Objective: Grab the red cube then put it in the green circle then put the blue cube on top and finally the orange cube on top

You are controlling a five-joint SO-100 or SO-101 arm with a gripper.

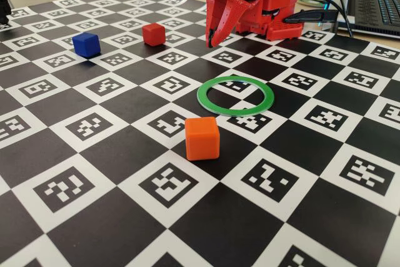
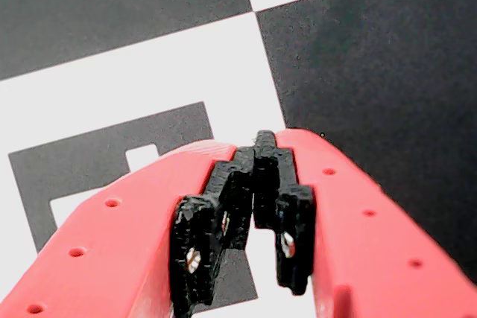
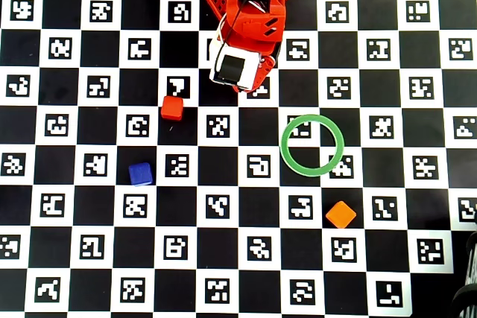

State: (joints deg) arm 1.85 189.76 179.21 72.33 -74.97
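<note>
The red cube sits on the checkered board at the back, left of the arm. The blue cube lies further left. The green circle lies flat and empty mid-board. The orange cube stands nearer the front, outside the ring. My red gripper hangs tip-down near the arm's base, right of the red cube, shut and empty; in the wrist view its black pads meet at the tip over a board marker. In the overhead view the wrist hides the tip.
The board of black squares and white marker squares covers the table. Cables and a laptop lie at the back right behind the arm's base. A dark object shows at the overhead view's bottom right corner.
</note>
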